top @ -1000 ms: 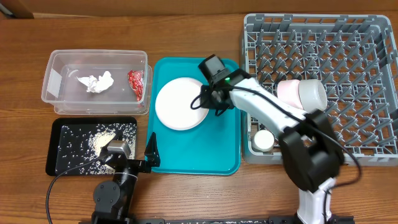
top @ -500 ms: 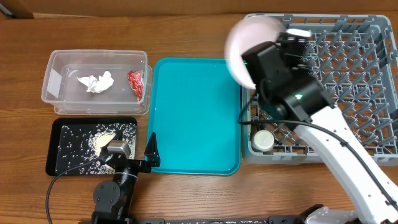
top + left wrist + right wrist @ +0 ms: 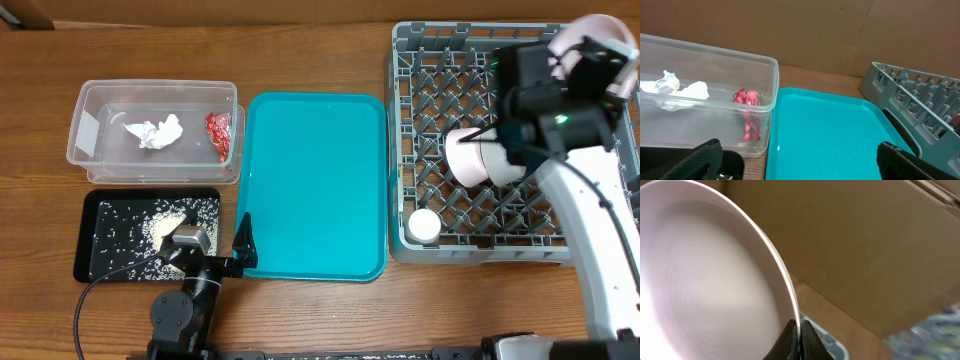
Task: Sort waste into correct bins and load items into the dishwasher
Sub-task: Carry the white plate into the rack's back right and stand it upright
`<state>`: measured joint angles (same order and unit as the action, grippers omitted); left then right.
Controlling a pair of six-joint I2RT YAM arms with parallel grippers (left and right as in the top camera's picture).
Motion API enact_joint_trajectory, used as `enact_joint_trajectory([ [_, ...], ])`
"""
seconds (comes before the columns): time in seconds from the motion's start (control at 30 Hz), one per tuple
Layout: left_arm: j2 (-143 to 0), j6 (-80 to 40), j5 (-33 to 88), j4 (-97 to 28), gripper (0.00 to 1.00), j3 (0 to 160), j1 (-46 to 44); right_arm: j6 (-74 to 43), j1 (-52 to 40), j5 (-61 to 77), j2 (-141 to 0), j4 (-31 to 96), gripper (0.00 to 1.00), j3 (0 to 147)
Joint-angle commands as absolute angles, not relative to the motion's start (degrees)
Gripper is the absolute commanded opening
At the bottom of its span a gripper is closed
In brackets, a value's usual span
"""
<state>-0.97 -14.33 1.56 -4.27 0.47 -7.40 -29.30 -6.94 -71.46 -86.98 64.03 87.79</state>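
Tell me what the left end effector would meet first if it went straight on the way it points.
Probably the cardboard wall at the back: the open left end effector aims nearly level, well above the teal tray, though depth is unclear.

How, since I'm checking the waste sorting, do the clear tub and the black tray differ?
The clear tub has tall see-through walls; the black tray is shallow and opaque. The tub holds a crumpled tissue and a red wrapper; the tray holds pale rice-like scraps. Both are rectangular and sit left of the teal tray.
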Motion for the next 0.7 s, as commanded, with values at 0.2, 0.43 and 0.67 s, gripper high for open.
enact_joint_trajectory([
  [0.2, -0.69, -12.82, 2.39, -4.27, 1.00, 0.27, -7.05, -23.57, 0.40, -71.22, -96.92, 60.45, 0.04, 87.70],
  [0.43, -0.69, -12.82, 2.39, -4.27, 1.00, 0.27, -7.05, -22.04, -1.04, -68.86, -102.48, 57.69, 0.04, 87.70],
  [0.67, -0.69, -12.82, 2.39, -4.27, 1.00, 0.27, -7.05, -21.98, -1.56, -68.77, -105.25, 56.36, 0.04, 87.70],
])
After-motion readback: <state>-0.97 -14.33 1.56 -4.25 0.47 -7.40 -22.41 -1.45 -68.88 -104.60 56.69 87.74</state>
